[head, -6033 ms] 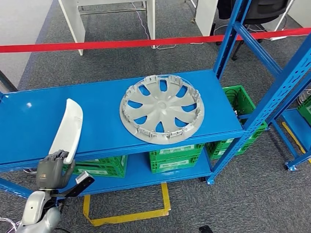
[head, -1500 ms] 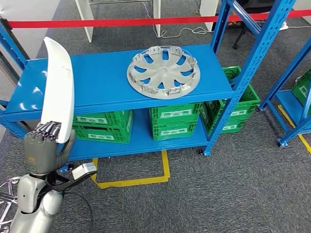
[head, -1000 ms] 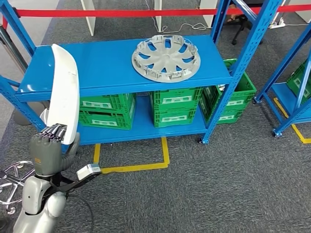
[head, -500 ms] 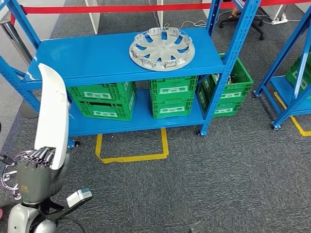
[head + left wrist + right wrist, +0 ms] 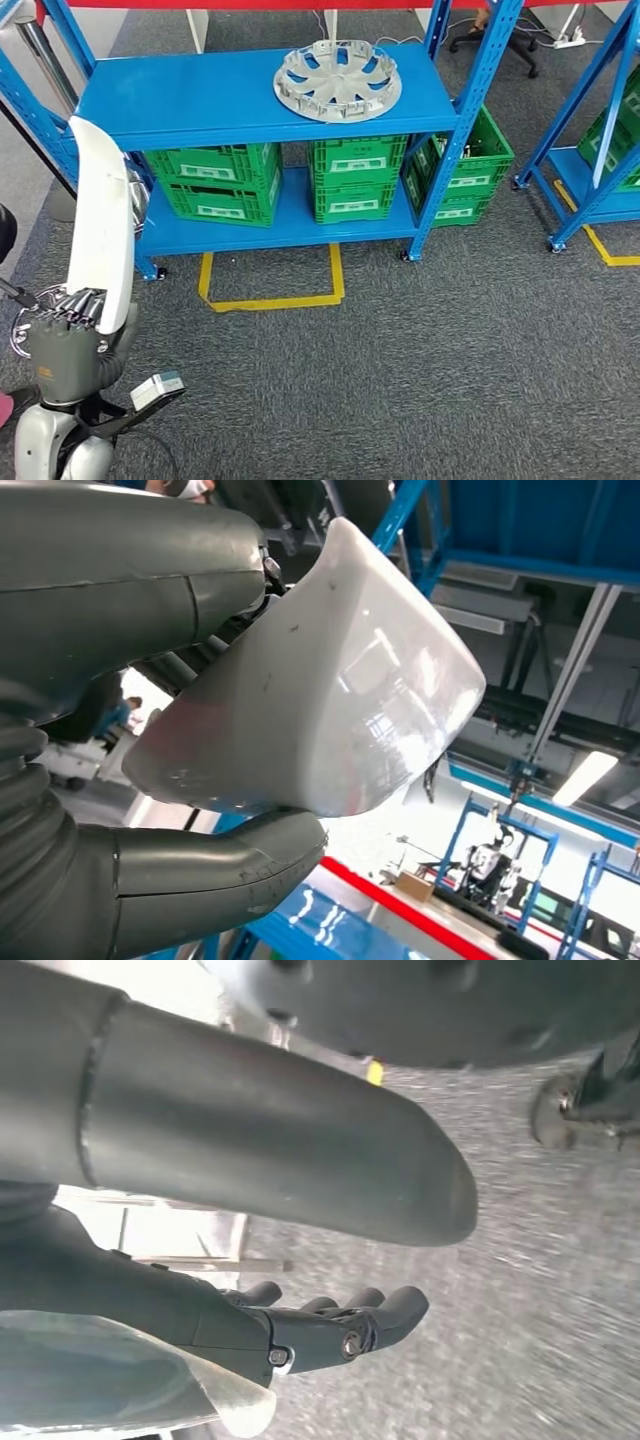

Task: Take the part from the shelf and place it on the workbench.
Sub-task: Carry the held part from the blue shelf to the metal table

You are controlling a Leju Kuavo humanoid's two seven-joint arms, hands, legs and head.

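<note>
Since half a second earlier the whole head view had shifted: the blue shelf (image 5: 249,90) sat higher and farther off in the picture, which was the camera moving, while the white part (image 5: 100,235) kept its place in the left hand (image 5: 68,350).

The left hand gripped the white part by its lower end, thumb on one side and darker fingers (image 5: 79,305) over the near edge, so the long curved piece stood nearly upright above the hand, off the shelf and over the grey carpet (image 5: 415,370). From the left wrist view the part (image 5: 317,690) lay clamped between the thick thumb (image 5: 219,870) and the hand's upper cover.

The right hand (image 5: 332,1325) showed in its wrist view with its fingers stretched out, apart from the thumb (image 5: 287,1150), holding nothing, above the carpet.

On the shelf's top board a silver wheel cover (image 5: 337,80) lay flat, toward the right half. Under it, on the lower board, stood green crates side by side: a stack of two at the left (image 5: 215,182) and a stack of two in the middle (image 5: 355,178); another stack stood on the floor beyond the right end (image 5: 468,175), behind the upright post. What the left and middle crates held was hidden by the top board; the upper right crate's inside was too dark to tell. A yellow tape rectangle (image 5: 272,298) marked the carpet in front of the shelf.
</note>
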